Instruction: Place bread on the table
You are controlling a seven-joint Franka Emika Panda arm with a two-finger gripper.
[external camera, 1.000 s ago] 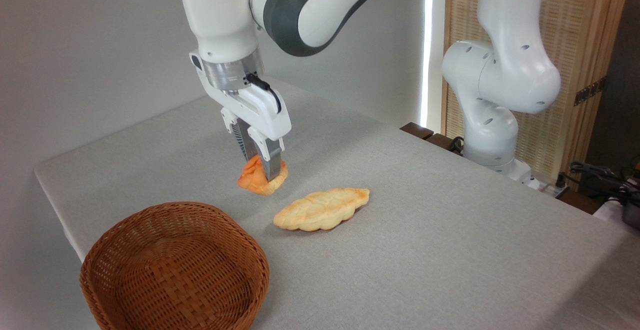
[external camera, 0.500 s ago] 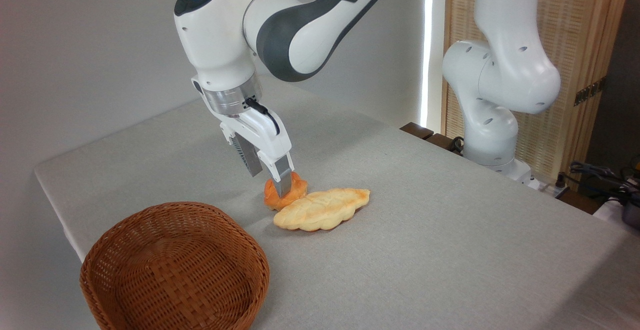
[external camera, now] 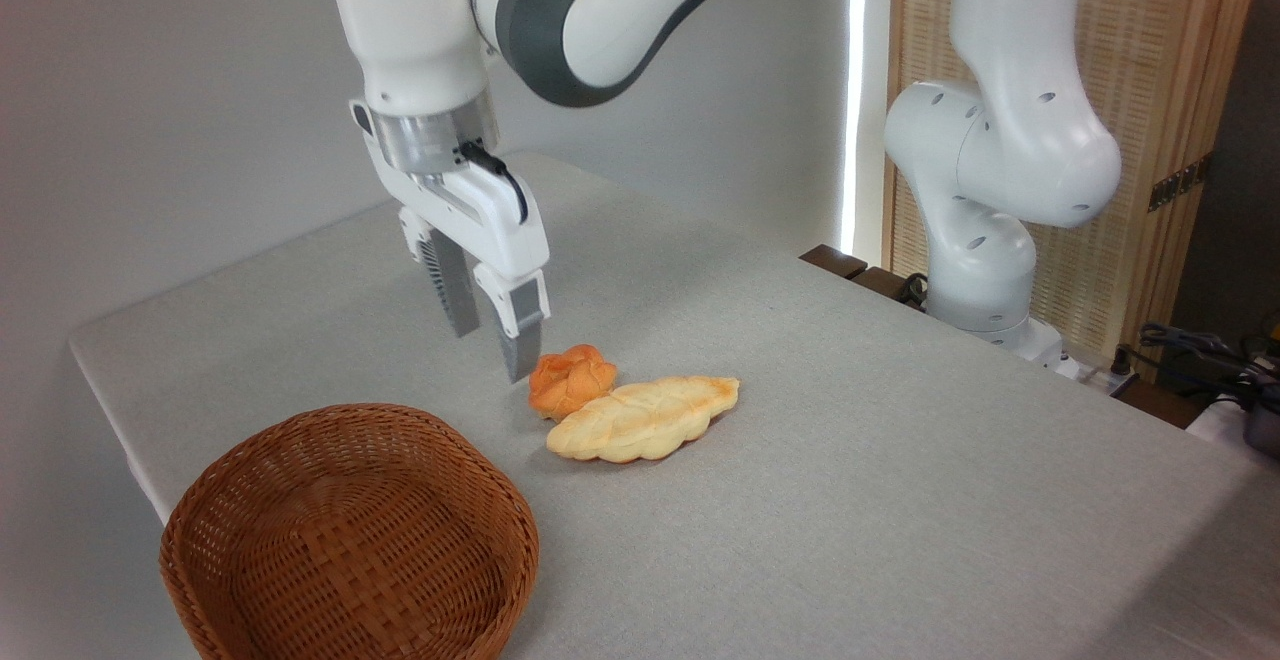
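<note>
The bread, a small knotted golden-orange bun, lies on the grey table just behind the left end of a longer pale braided loaf, touching or nearly touching it. My gripper hangs a little above the table to the left of the bun. It is open, and nothing is between its fingers. The near fingertip ends just beside the bun's left edge.
A brown wicker basket with nothing in it stands at the table's front left corner. A second robot arm's white base rises at the table's far right edge, with cables beyond it.
One second ago the bun hung in the shut gripper. It was then set down beside the braided loaf. The gripper has since opened, risen and shifted left, clear of the bun.
</note>
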